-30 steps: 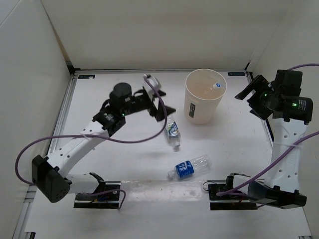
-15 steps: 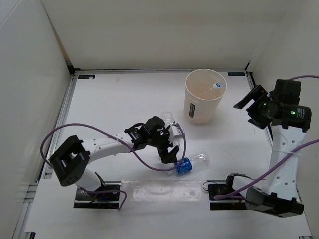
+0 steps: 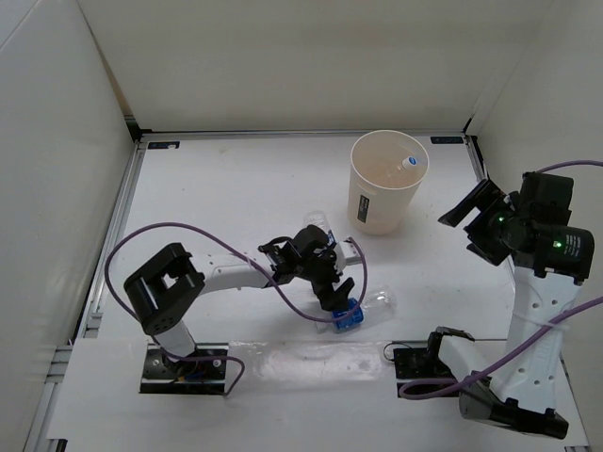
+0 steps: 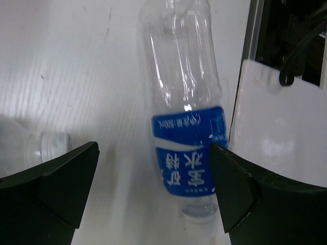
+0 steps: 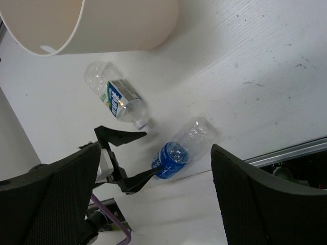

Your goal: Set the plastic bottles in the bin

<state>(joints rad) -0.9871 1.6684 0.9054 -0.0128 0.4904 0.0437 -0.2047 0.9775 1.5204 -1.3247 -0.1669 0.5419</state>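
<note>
White table, white walls all round: left arm reaches low across it, left gripper (image 4: 153,153) wide open astride the clear plastic bottle with the blue label (image 4: 189,148), nothing gripped. That bottle lies on its side well in front of the cream-white round bin (image 3: 384,212), near the table's front rail. Label shows white Chinese characters, fine print unreadable. A second clear labelled bottle (image 5: 116,99) lies between it and the bin; right arm is raised right of the bin, right gripper (image 5: 156,153) wide open, empty.

Near bottle (image 5: 179,150) and far bottle (image 5: 116,98) lie before the bin (image 3: 386,184) — a third bottle (image 3: 407,162) perhaps inside.
</note>
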